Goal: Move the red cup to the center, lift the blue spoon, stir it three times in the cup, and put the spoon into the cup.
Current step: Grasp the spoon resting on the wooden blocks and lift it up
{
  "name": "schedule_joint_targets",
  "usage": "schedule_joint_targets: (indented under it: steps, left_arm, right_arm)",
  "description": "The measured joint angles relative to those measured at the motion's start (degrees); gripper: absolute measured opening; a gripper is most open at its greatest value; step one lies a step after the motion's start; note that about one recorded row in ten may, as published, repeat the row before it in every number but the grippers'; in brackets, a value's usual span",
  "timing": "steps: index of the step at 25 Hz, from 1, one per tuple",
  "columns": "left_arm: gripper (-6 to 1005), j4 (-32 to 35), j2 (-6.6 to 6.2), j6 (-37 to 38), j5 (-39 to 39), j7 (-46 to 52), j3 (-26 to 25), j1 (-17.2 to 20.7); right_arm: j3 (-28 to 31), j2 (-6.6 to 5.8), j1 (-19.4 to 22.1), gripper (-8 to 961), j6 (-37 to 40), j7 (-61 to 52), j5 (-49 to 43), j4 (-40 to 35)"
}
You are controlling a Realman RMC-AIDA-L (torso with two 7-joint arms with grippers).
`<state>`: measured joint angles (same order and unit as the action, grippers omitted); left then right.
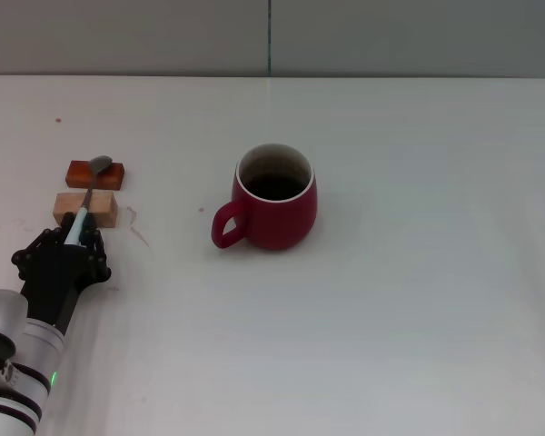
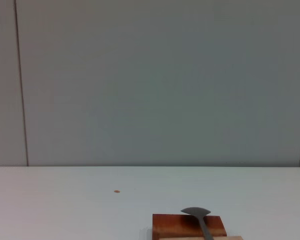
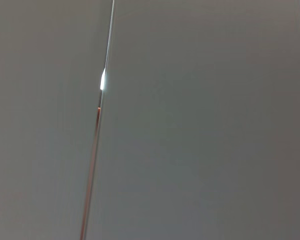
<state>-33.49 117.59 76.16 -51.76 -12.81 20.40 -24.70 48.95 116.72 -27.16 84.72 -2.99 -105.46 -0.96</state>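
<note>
The red cup stands upright near the middle of the white table, its loop handle pointing left and toward me. At the far left the blue spoon lies across two small wooden blocks, and its grey bowl rests on the red-brown block. The pale blue handle runs over the tan block into my left gripper. The black fingers sit close on both sides of the handle's end, shut on it. My right gripper is out of view.
The red-brown block and a sliver of the tan block appear low in the left wrist view, in front of a grey wall. The right wrist view holds only grey wall with a seam.
</note>
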Motion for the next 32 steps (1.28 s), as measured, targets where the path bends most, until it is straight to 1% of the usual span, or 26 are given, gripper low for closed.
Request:
schedule_joint_targets:
  steps: [9,14,21,24,27,32]
  left_arm:
    - [199,0.00,0.00,-0.06,0.00,-0.03,0.70,0.00]
    - [175,0.00,0.00,-0.03,0.00,-0.03,0.70,0.00]
    - [170,-0.16,-0.12,1.55,-0.10,1.39,0.69,-0.18]
    - [170,-0.01,-0.53,2.21,-2.15,4.16,0.57,-0.10]
    - [170,0.65,-0.74,1.67,-3.50,4.94,0.31,0.19]
    - [170,1.71,-0.45,0.84,-3.56,4.96,0.55,0.59]
  right_arm:
    - [-0.07,0.00,0.09,577,0.05,0.00,0.00,0.09]
    - [-0.09,0.06,0.17,577,0.09,0.00,0.00,0.17]
    - [-0.09,0.09,0.27,576,0.10,0.00,0.00,0.27]
    - [-0.08,0.09,0.27,576,0.10,0.00,0.00,0.27]
    - [-0.08,0.10,0.27,575,0.09,0.00,0.00,0.26]
    - [-0.08,0.28,0.27,575,0.10,0.00,0.00,0.26]
